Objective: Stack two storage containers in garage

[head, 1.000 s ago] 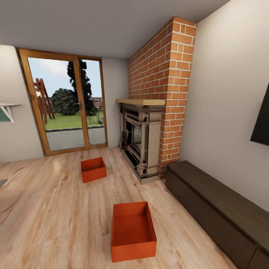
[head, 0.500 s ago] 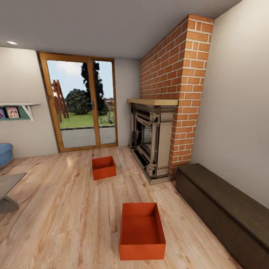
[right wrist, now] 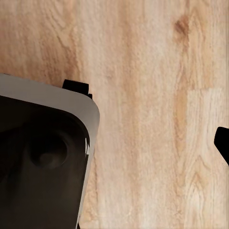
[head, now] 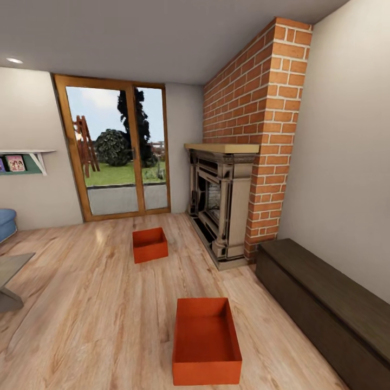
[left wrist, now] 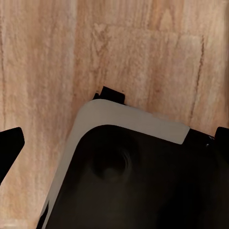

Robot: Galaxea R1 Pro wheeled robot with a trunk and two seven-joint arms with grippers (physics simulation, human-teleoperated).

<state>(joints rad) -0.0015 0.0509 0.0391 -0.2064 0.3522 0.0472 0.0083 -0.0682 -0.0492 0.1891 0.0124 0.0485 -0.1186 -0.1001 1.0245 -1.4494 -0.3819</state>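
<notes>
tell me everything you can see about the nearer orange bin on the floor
The nearer storage container is a red-orange rectangular bin, plastic-looking, with thin upright walls, a flat base and no lid. It is empty and stands upright on the light wood-plank floor, its long side running away from the camera. Nothing touches it but the floor. The second, identical container sits apart, farther off toward the glass doors; the dark brown chest lies to its right.
</notes>
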